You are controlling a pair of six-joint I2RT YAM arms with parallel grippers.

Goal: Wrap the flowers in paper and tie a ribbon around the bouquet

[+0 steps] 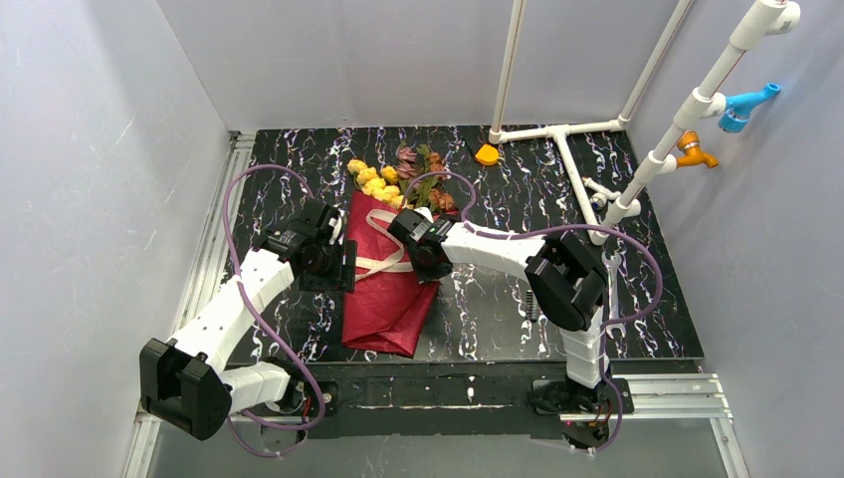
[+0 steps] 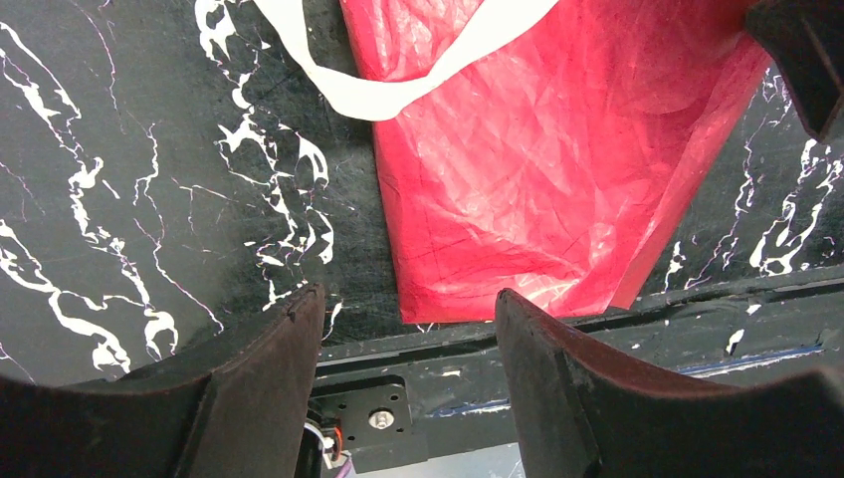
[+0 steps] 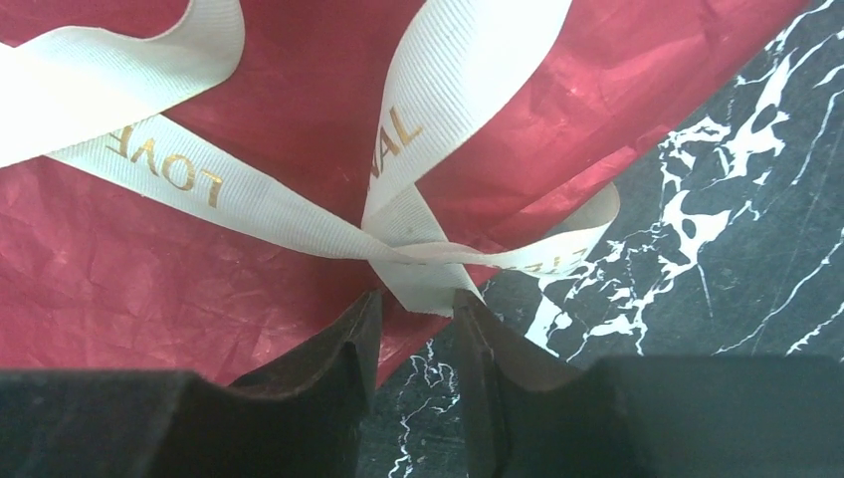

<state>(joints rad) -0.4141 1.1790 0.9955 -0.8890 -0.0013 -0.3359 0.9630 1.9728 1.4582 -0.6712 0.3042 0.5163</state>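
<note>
The right pincer (image 3: 413, 304) has its two dark fingers drawn close, a thin gap between them, at the spot where the ribbon (image 3: 249, 199) crosses over itself. Whether the fingers already pinch the strip cannot be told. There is one ribbon, flat and cream-white, with "LOYAL" printed on it in gold. It curls into loops across the one sheet of paper (image 3: 149, 269) and crosses at the paper's right edge, half over the black, white-veined table (image 1: 498, 299).

The left pincer (image 2: 408, 304) stands with its fingers wide apart and nothing between them. It hangs over the table beside the paper's left edge.

The paper is crinkled and bright red, rolled into a long wrap that lies flat on the table between the two arms, with its narrower end toward their bases. One bunch of flowers (image 1: 393, 179) sticks out of the far, wide end, with yellow blooms on the left, dusty pink-brown ones on the right and green leaves among them.

Two purple cables (image 1: 234, 214) loop over the arms, one to each. One small orange piece (image 1: 486, 154) lies near the table's far edge, just beside a frame of white pipes (image 1: 557, 134).
</note>
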